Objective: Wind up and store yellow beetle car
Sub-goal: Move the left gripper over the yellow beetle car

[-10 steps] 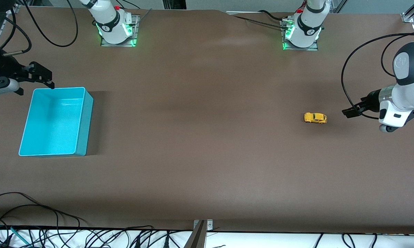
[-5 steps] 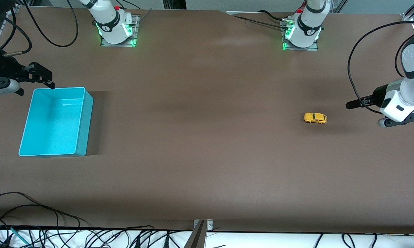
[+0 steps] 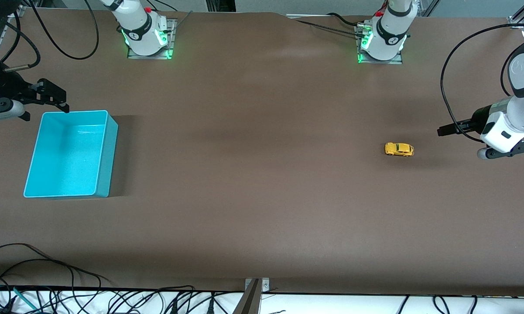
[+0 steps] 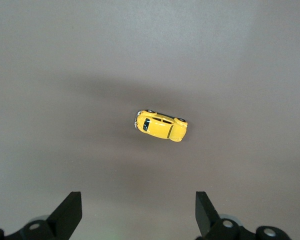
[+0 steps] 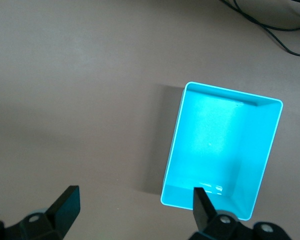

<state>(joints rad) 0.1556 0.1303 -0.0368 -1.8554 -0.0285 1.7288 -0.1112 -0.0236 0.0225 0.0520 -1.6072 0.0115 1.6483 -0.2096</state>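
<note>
Item: yellow beetle car (image 3: 399,149) (image 4: 160,125), on its wheels on the brown worktop (image 3: 262,174) toward my left arm's end, touching nothing.

Item: my left gripper (image 3: 445,130) (image 4: 138,212), over bare worktop near the car, jaws wide, holding nothing.

Item: my right gripper (image 3: 54,98) (image 5: 135,207), over the teal bin's (image 3: 106,150) (image 5: 172,150) rim, jaws wide, waiting.

Item: the bin, open-topped, toward my right arm's end, well apart from the car.

The yellow beetle car (image 3: 399,149) sits on the table (image 3: 262,196) toward the left arm's end, well apart from the teal bin (image 3: 70,153).
</note>
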